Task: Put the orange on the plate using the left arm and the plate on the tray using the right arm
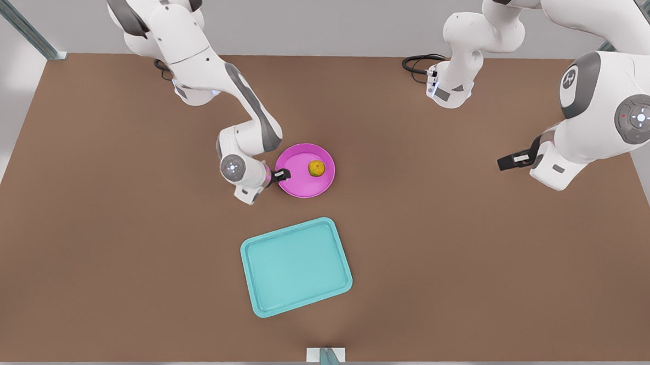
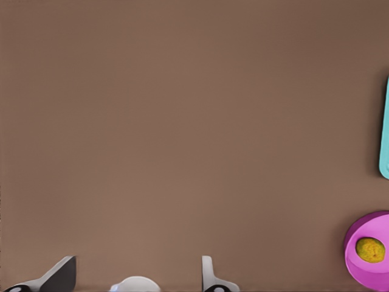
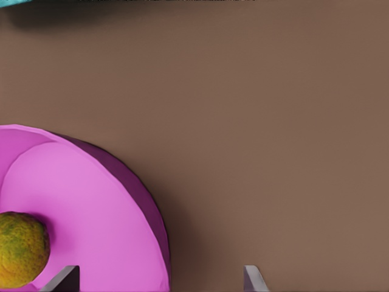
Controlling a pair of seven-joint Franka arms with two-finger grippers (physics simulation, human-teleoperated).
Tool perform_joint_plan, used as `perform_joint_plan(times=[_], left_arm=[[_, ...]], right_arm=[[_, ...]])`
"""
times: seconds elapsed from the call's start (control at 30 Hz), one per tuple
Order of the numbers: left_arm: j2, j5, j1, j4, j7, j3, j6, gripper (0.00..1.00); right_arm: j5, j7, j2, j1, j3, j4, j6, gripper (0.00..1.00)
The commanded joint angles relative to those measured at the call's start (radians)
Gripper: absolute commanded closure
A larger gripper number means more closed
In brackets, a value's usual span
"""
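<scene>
The orange (image 1: 316, 168) lies in the magenta plate (image 1: 297, 184), which sits on the table beyond the turquoise tray (image 1: 296, 267). My right gripper (image 1: 281, 175), on the arm at the front view's left, is low at the plate's rim. In the right wrist view it (image 3: 158, 281) is open, with the rim of the plate (image 3: 79, 194) between its fingers and the orange (image 3: 21, 248) close by. My left gripper (image 1: 506, 162) waits open at the front view's right above bare table. The left wrist view shows its fingers (image 2: 58, 277), the plate (image 2: 380, 228), the orange (image 2: 370, 250) and the tray (image 2: 384, 128) far off.
The brown table (image 1: 464, 254) spreads wide around the plate and tray. A black cable (image 1: 418, 63) loops by the arm base at the back. Metal frame posts stand at the corners and at the front edge (image 1: 331, 364).
</scene>
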Motion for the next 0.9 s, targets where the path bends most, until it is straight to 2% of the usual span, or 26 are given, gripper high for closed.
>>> perform_joint_plan(times=[0.0,0.3,0.73,0.77,0.8,0.83,0.87], left_arm=[[-0.001,0.003,-0.001,0.0,0.166,-0.001,-0.02,0.0],[0.001,0.001,-0.001,-0.002,0.166,-0.001,-0.018,0.0],[0.002,0.001,-0.002,-0.003,0.166,-0.001,-0.02,0.0],[0.002,0.001,-0.002,-0.003,0.166,-0.001,-0.02,0.0],[0.002,0.001,-0.002,-0.003,0.166,-0.001,-0.02,0.0],[0.002,0.001,-0.002,-0.005,0.166,-0.001,-0.02,0.0],[0.004,0.001,-0.002,-0.005,0.166,-0.001,-0.02,0.0]], right_arm=[[0.024,0.106,-0.004,0.001,0.018,-0.026,0.272,0.0],[0.024,0.088,-0.019,-0.002,0.027,-0.099,0.255,0.0],[0.022,0.08,0.032,0.0,0.076,-0.095,0.253,0.0],[0.024,0.08,0.032,0.0,0.076,-0.092,0.238,0.09],[0.022,0.08,0.032,0.0,0.076,-0.09,0.23,0.28],[0.022,0.08,0.032,-0.002,0.076,-0.087,0.226,0.41],[0.022,0.08,0.032,-0.002,0.076,-0.087,0.226,0.48]])
